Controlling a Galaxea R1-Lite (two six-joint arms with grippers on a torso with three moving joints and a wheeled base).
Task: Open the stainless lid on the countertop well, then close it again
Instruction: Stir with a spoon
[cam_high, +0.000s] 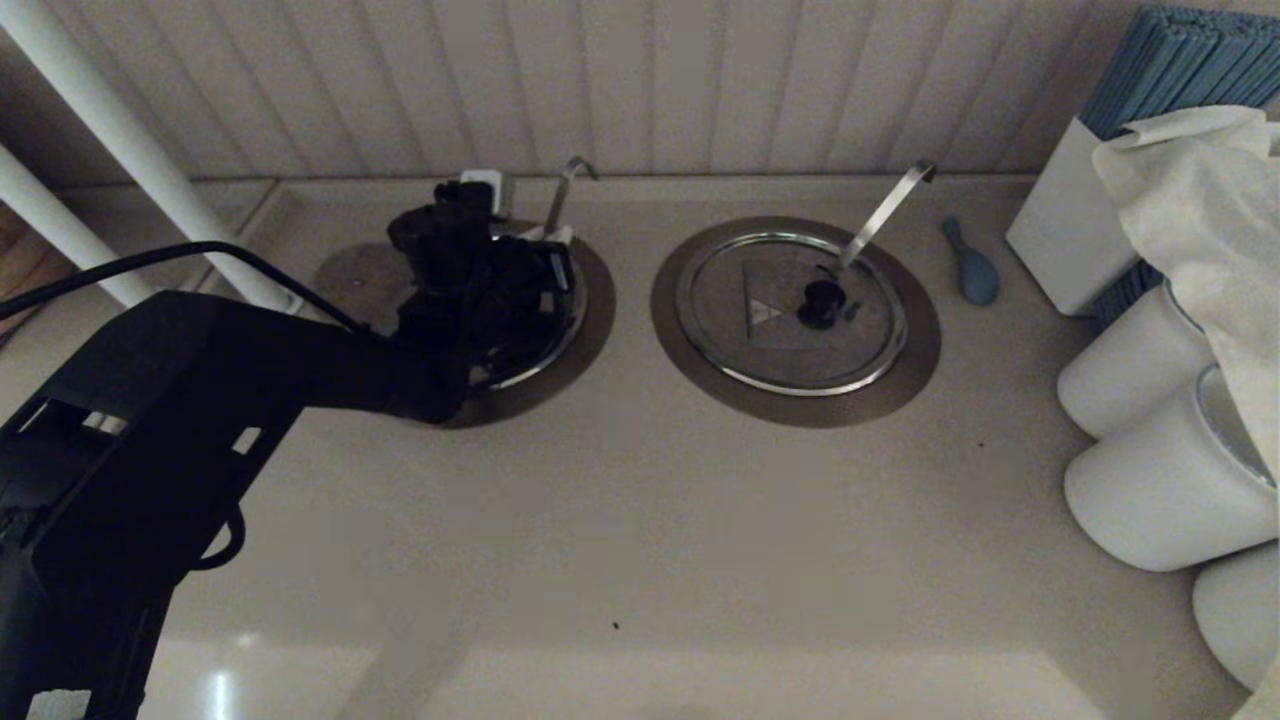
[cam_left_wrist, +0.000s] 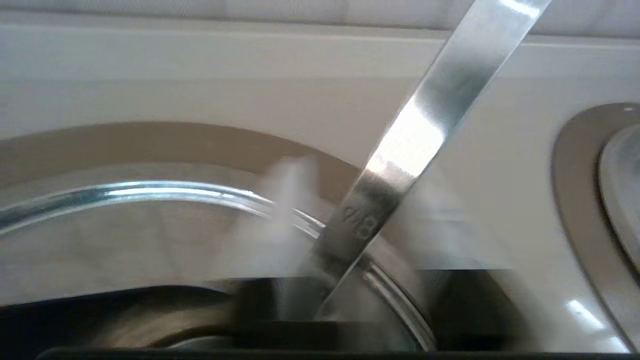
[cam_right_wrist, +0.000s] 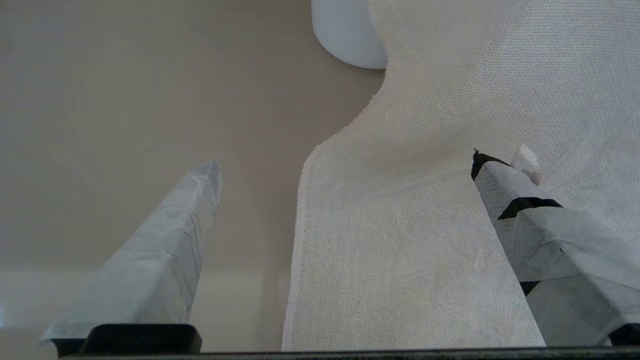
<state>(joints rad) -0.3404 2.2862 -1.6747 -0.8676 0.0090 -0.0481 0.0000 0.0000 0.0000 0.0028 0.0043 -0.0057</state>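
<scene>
Steel stainless lid (cam_high: 560, 330) under left gripper (cam_high: 500, 285), rim exposed.

Stainless lid (cam_high: 545, 335) on countertop well (cam_high: 590, 320)

Left end effector (cam_high: 520, 262) over stainless lid (cam_high: 560, 335), twin lid (cam_high: 790, 310) rightward

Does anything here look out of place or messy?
Nothing spilled or broken. A small blue spoon lies loose beside the right-hand well, and a white cloth hangs over the white canisters. The left gripper hides most of the stainless lid.
</scene>
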